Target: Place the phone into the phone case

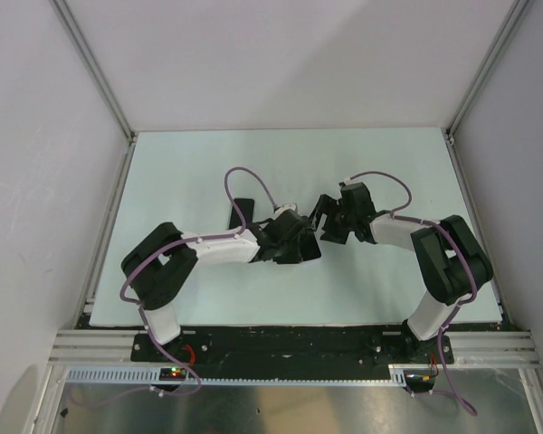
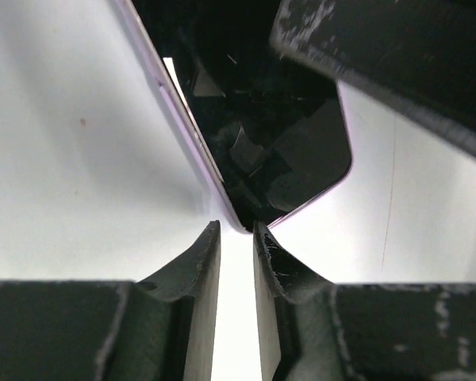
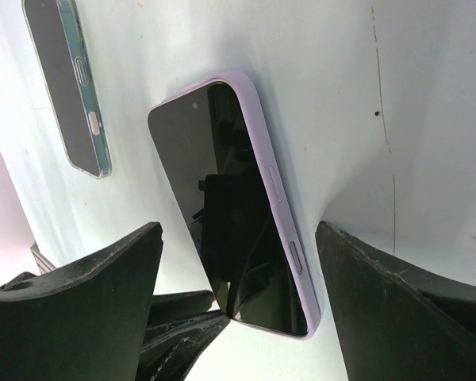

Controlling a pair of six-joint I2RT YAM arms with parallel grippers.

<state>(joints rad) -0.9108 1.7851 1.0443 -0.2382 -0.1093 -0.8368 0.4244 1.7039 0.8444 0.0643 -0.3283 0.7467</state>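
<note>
Right wrist: glossy black, lilac-rimmed phone (image 3: 222, 206) flat mid-tabletop (image 3: 428, 95) within wide-spread right end effector (image 3: 239, 228); left end effector (image 2: 236, 226) narrowly parted.

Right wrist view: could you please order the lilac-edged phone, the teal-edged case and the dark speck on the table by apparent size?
1. lilac-edged phone
2. teal-edged case, lying farther off, so its true size is unsure
3. dark speck
</note>
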